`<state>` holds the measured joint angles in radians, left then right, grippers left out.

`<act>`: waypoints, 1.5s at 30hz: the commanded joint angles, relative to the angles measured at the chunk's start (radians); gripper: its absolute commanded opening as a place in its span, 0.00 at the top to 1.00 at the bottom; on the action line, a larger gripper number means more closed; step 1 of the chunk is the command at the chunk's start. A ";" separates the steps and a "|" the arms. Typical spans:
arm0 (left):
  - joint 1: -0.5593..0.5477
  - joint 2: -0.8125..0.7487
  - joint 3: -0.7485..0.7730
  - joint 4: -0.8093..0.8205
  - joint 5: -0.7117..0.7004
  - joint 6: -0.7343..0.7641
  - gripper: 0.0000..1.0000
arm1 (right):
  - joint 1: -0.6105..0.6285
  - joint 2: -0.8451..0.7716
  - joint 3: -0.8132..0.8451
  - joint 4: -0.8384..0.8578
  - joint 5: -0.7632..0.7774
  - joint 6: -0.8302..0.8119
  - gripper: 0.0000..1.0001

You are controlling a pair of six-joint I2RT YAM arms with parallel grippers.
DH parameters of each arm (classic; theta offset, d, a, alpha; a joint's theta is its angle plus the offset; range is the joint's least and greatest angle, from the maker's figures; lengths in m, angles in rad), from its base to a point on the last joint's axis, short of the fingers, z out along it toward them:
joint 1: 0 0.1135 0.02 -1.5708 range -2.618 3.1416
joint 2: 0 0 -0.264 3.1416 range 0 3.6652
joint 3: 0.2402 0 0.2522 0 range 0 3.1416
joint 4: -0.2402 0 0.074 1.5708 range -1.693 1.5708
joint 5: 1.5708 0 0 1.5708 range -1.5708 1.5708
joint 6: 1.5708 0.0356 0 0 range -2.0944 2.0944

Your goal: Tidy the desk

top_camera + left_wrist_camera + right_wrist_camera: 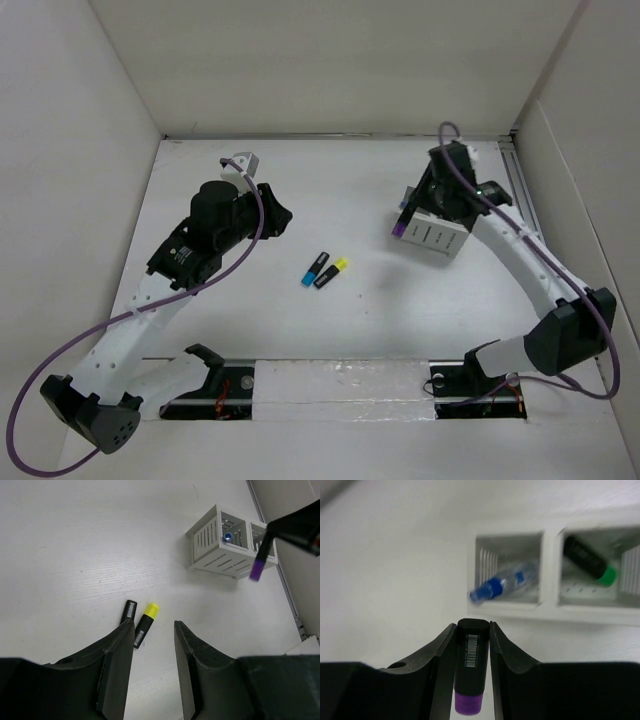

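The left arm reaches from the lower left of the overhead view up toward the centre left, its wrist tilted down over the desk (pixel 350 190), the broad white tabletop that fills the middle of that view. The left gripper (pixel 154 640) stands parted with the yellow-capped marker showing in the gap. The right arm bends from the lower right up to the upper right, and the right gripper (pixel 472 627) is clamped on a black purple-capped marker (pixel 470 670), cap end down, hanging just off the left side of the white pen holder (pixel 550 565). There are two arms, one pen holder and five writing things. Two markers lie side by side, close together, in the centre of the overhead view: a blue-capped marker (pixel 315 270) and a yellow-capped marker (pixel 332 273). One marker is in the right pincer. Two more sit inside the holder (seen from the right wrist): a blue pen (pixel 502 585) in the left compartment and a green-capped marker (pixel 587 560) in the right one.
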<state>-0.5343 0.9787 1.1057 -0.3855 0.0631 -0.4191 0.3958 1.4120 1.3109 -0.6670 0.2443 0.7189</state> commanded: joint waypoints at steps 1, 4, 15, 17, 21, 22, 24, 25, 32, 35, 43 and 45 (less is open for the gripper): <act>0.005 -0.018 0.014 0.050 0.018 0.003 0.66 | -0.154 -0.050 0.114 -0.046 0.039 -0.072 0.82; 0.005 -0.015 0.011 0.053 0.040 0.000 0.66 | -0.289 -0.045 0.155 -0.045 0.061 -0.076 0.82; 0.005 -0.051 -0.020 0.068 0.064 -0.006 0.66 | -0.431 0.081 0.251 -0.039 0.197 -0.130 0.83; 0.005 -0.063 -0.029 0.069 0.061 -0.003 0.66 | -0.431 0.087 0.249 -0.023 0.228 -0.154 0.83; 0.005 -0.061 -0.043 0.091 0.076 -0.007 0.66 | -0.396 0.125 0.255 -0.019 0.288 -0.199 0.83; 0.005 -0.054 -0.043 0.094 0.084 -0.007 0.66 | -0.371 0.136 0.266 -0.038 0.330 -0.206 0.83; 0.005 -0.049 -0.046 0.105 0.095 -0.007 0.66 | -0.351 0.148 0.260 -0.046 0.365 -0.216 0.83; 0.005 -0.046 -0.049 0.108 0.096 -0.007 0.66 | -0.342 0.147 0.251 -0.036 0.374 -0.219 0.83; 0.005 -0.049 -0.072 0.119 0.104 -0.014 0.66 | -0.288 0.191 0.235 -0.034 0.406 -0.208 0.82; 0.005 -0.052 -0.086 0.116 0.109 -0.018 0.66 | -0.278 0.217 0.235 -0.045 0.429 -0.204 0.82; 0.005 -0.058 -0.096 0.102 0.104 -0.027 0.66 | -0.230 0.189 0.182 -0.025 0.454 -0.165 0.70; 0.005 -0.054 -0.093 0.097 0.106 -0.030 0.66 | -0.206 0.170 0.166 -0.020 0.469 -0.154 0.65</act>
<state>-0.5343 0.9337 1.0134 -0.3111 0.1543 -0.4381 0.1474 1.6352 1.4899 -0.7071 0.6666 0.5400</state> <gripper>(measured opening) 0.338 0.355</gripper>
